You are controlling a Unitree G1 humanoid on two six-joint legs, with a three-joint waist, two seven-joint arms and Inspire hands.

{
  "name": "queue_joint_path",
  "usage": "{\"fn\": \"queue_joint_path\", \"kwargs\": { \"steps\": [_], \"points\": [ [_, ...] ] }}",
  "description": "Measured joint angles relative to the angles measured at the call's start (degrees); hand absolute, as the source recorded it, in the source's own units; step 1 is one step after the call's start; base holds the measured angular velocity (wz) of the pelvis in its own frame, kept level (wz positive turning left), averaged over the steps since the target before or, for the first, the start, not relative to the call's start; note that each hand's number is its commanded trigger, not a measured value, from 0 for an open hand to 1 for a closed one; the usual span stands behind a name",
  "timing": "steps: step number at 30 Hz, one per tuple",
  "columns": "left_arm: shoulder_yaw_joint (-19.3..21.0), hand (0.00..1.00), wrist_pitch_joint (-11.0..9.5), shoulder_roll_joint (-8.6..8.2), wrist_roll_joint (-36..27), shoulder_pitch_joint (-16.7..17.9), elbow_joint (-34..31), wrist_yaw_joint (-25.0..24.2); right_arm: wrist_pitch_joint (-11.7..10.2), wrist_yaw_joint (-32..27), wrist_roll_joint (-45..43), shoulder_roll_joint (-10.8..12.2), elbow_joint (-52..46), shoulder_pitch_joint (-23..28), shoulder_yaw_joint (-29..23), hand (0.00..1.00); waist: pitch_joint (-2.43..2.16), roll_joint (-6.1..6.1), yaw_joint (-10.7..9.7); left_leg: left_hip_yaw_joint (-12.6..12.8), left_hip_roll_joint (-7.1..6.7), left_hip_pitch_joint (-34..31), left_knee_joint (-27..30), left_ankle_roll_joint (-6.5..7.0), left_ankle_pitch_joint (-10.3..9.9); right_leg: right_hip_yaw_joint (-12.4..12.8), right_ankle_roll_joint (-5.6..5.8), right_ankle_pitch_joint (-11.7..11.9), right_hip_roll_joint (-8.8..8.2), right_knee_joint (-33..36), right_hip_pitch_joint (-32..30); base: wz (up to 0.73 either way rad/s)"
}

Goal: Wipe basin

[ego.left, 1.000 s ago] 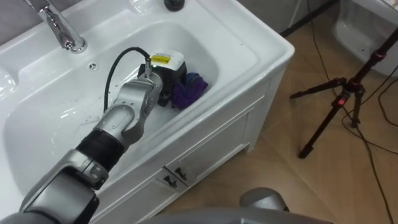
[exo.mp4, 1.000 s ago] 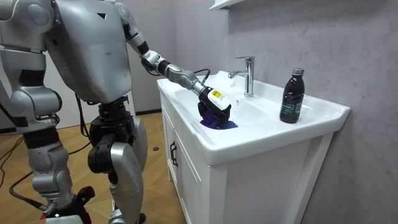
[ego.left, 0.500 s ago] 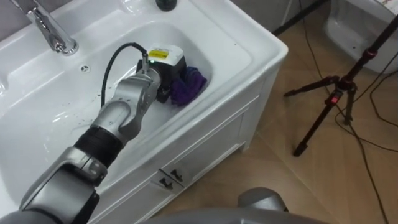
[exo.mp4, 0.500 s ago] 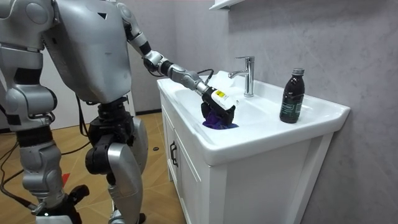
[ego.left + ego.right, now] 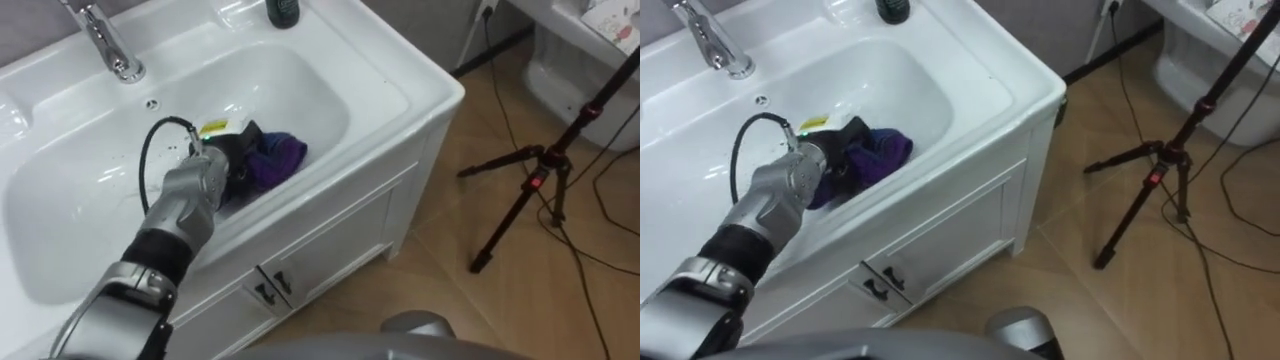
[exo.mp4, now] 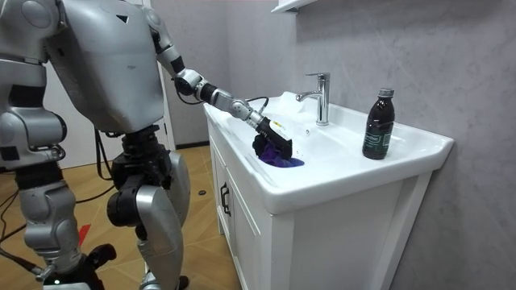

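Purple cloth (image 5: 276, 156) — bunched beneath the left hand (image 5: 230, 160) (fingers curled) in basin (image 5: 300, 90).

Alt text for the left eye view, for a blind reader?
The left hand holds a purple cloth against the near wall of a white basin, with the tap at the far rim. A tripod stands on the wooden floor to the right.

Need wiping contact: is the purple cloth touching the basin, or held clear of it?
Touching. The left eye view shows the purple cloth, held in the left robot hand, pressed against the basin on its front slope, with no gap.
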Motion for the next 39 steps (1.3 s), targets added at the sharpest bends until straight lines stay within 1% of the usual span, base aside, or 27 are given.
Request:
{"fn": "queue_joint_path", "kwargs": {
  "steps": [2,5,6,8,10,13,15,18,19,20,21,22,23,25,28,32,34,35,36,37,39],
  "points": [
    [0.86,1.00,-0.23,-0.01,0.27,0.62,0.37,0.57,0.06,-0.12,-0.45,0.00,-1.21,0.04,-0.57,0.00,-0.17,-0.26,0.57,0.00,0.03,0.22,-0.10,0.00,0.00,-0.32,-0.05,-0.05,-0.03,0.19,0.08,0.04],
    [2.48,1.00,-0.49,-0.05,1.86,1.71,0.52,0.96,0.06,0.04,-2.61,0.00,-1.91,-0.18,-2.36,0.00,-0.30,-0.49,0.91,0.09,0.03,0.97,-0.23,-0.01,0.00,-0.24,-0.17,-0.26,0.03,0.48,0.23,-0.03],
    [3.15,1.00,-0.50,-0.17,2.74,2.00,0.56,0.96,0.27,-0.02,-3.06,0.06,-2.20,-0.13,-2.92,0.00,-0.31,-0.51,1.38,0.15,0.02,1.11,-0.26,-0.01,0.00,-0.13,-0.23,-0.41,0.04,0.73,0.22,0.00],
    [4.11,1.00,-0.50,-0.31,2.94,2.02,1.06,0.96,1.03,-0.05,-3.50,0.43,-2.37,0.18,-4.24,0.00,-0.31,-0.51,1.78,-0.10,0.05,1.11,-0.27,-0.01,0.00,-0.51,-0.24,-0.39,0.01,0.54,0.76,0.07],
    [4.41,1.00,-0.24,-0.28,4.15,2.40,1.54,0.96,2.40,-0.14,-3.88,0.99,-2.35,0.91,-4.49,0.00,-0.32,-0.43,2.54,-0.38,0.09,1.67,-0.30,-0.02,0.00,-0.57,-0.26,-0.36,0.05,-0.05,1.32,0.04],
    [6.27,1.00,-0.17,-0.28,5.96,3.10,1.64,1.12,3.48,-0.54,-5.07,2.34,-2.23,1.39,-4.49,0.00,-0.33,-0.47,3.35,-0.44,0.11,1.93,-0.44,-0.10,0.05,-0.54,-0.32,-0.39,0.10,-0.13,1.89,-0.05],
    [6.43,1.00,0.09,-0.01,6.93,3.59,1.64,1.71,3.84,-0.53,-5.06,2.54,-2.00,1.50,-4.49,0.00,-0.35,-0.46,3.51,-0.47,0.07,1.99,-0.47,-0.10,0.05,-0.56,-0.32,-0.42,0.09,-0.17,2.07,0.04],
    [7.07,1.00,1.04,0.38,9.95,4.30,1.65,2.48,4.51,-0.74,-5.95,2.50,-2.23,1.39,-5.14,0.00,-0.47,-0.53,4.02,-0.50,0.10,1.99,-0.56,-0.10,0.05,-0.63,-0.32,-0.41,0.17,-0.15,2.20,0.00],
    [7.07,1.00,1.79,0.71,11.62,4.59,1.68,2.47,4.73,-0.81,-7.14,2.43,-2.52,1.38,-5.18,0.00,-0.58,-0.45,4.28,-0.45,0.12,2.05,-0.49,-0.10,0.05,-0.59,-0.34,-0.40,0.18,-0.17,2.21,-0.04],
    [7.07,1.00,2.91,0.96,13.11,4.90,1.69,2.46,5.03,-0.86,-7.35,2.35,-2.79,1.44,-5.20,0.00,-0.63,-0.38,4.65,-0.44,0.13,2.09,-0.42,-0.10,0.05,-0.59,-0.36,-0.39,0.18,-0.17,2.23,-0.04],
    [7.07,1.00,3.54,1.02,14.02,5.04,1.69,2.45,5.24,-0.85,-7.56,2.35,-2.96,1.49,-5.24,0.00,-0.65,-0.35,4.85,-0.42,0.14,2.10,-0.41,-0.10,0.05,-0.60,-0.36,-0.39,0.18,-0.17,2.22,0.00],
    [7.08,1.00,4.73,1.22,15.60,5.33,1.68,2.44,5.31,-0.79,-8.26,2.35,-3.01,1.47,-5.50,0.00,-0.69,-0.27,5.13,-0.42,0.16,2.09,-0.41,-0.12,0.07,-0.60,-0.37,-0.39,0.20,-0.14,2.19,0.00],
    [7.07,1.00,5.20,1.40,16.09,5.53,1.68,2.41,5.38,-0.79,-8.49,2.34,-3.04,1.43,-5.53,0.00,-0.77,-0.14,5.20,-0.42,0.18,2.08,-0.41,-0.12,0.06,-0.60,-0.37,-0.39,0.20,-0.14,2.16,0.00],
    [7.05,1.00,6.70,2.20,16.32,6.16,1.70,1.46,6.23,-0.82,-9.18,2.12,-3.30,1.06,-5.64,0.00,-1.12,0.47,5.13,-0.53,0.18,2.05,-0.39,-0.12,0.06,-0.61,-0.37,-0.39,0.16,-0.18,2.20,0.00],
    [6.97,1.00,6.94,3.20,16.32,6.56,1.63,-0.05,6.34,-0.94,-9.16,2.08,-3.36,0.36,-6.23,0.00,-1.12,1.18,4.95,-0.57,0.17,2.00,-0.36,-0.12,0.06,-0.80,-0.37,-0.39,0.11,-0.19,2.28,0.03],
    [6.97,1.00,7.89,3.81,16.36,6.67,1.26,-2.34,6.35,-2.63,-9.12,1.91,-3.50,-0.43,-6.86,0.00,-1.05,2.19,5.00,-0.56,0.22,1.84,-0.29,-0.12,0.06,-1.13,-0.40,-0.41,0.08,-0.25,2.24,0.02],
    [6.97,1.00,8.21,4.29,16.36,5.96,0.93,-4.98,6.28,-3.32,-8.81,1.46,-3.96,-0.88,-6.87,0.00,-1.06,3.18,5.01,-0.62,0.21,1.33,-0.02,-0.11,0.06,-1.47,-0.43,-0.43,-0.11,-0.19,1.83,0.00],
    [6.97,1.00,8.21,4.35,16.36,5.80,0.93,-5.59,6.20,-3.33,-8.76,1.31,-3.96,-0.92,-6.88,0.00,-1.08,3.47,5.00,-0.68,0.20,1.16,0.05,-0.12,0.06,-1.58,-0.43,-0.43,-0.16,-0.18,1.75,0.08],
    [6.97,1.00,8.22,4.53,16.36,5.54,0.94,-6.83,6.19,-3.35,-8.67,1.15,-3.85,-1.16,-6.88,0.00,-1.02,3.88,5.01,-0.80,0.20,0.87,0.40,-0.12,0.06,-1.94,-0.44,-0.44,-0.31,-0.18,1.71,0.10],
    [6.97,1.00,8.22,4.80,16.36,5.41,0.84,-8.13,6.19,-3.37,-8.11,1.07,-3.71,-1.25,-6.87,0.00,-1.03,4.14,5.04,-0.95,0.19,0.71,0.66,-0.11,0.07,-2.23,-0.51,-0.50,-0.41,-0.13,1.73,0.09],
    [6.97,1.00,8.24,5.45,16.36,5.45,0.22,-10.04,5.99,-3.33,-6.46,0.96,-3.38,-1.25,-6.83,0.00,-1.01,4.24,5.09,-1.45,0.21,0.72,0.83,-0.13,0.08,-2.49,-0.66,-0.64,-0.46,-0.13,1.99,0.08]
  ]
}}
